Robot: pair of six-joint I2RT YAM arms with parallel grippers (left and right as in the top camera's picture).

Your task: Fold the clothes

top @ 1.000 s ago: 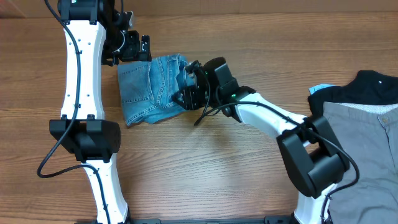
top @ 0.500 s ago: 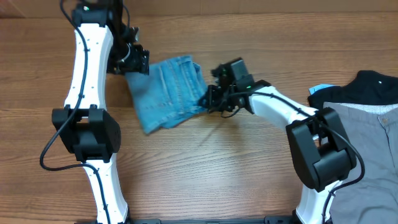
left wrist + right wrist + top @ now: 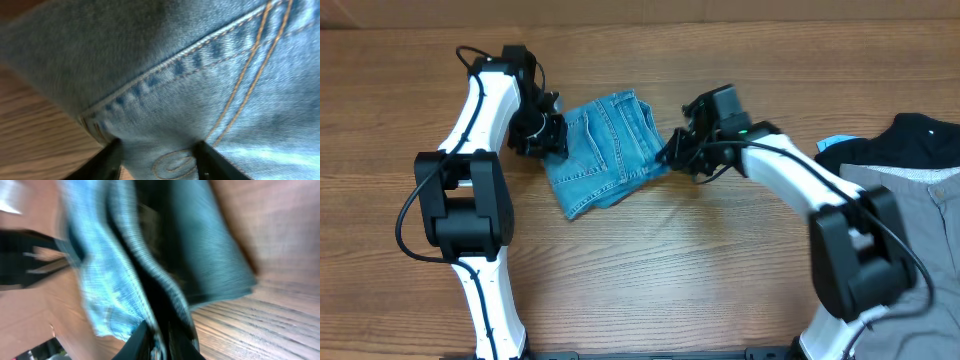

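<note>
Overhead: bright, even light from above. Soft, short shadows lie beside the arms on the desk point(image 3: 650, 280); no glare. The lower right arm point(image 3: 860, 250) is slightly motion-smeared, the rest sharp.
Left wrist: jeans point(image 3: 210, 75) very close to the lens, top of frame out of focus, stitching mid-frame clearer.
Right wrist: heavy motion blur, denim streaked, folds in deep shadow; wood grain at lower right sharper.

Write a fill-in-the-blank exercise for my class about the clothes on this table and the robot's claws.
1. The folded jeans are light ___ denim.
2. The right claw is shut on the ___.
3. The top garment, lying on the black garment, is ___.
4. The table is made of ___.

Missing words: blue; jeans; grey; wood.
</note>
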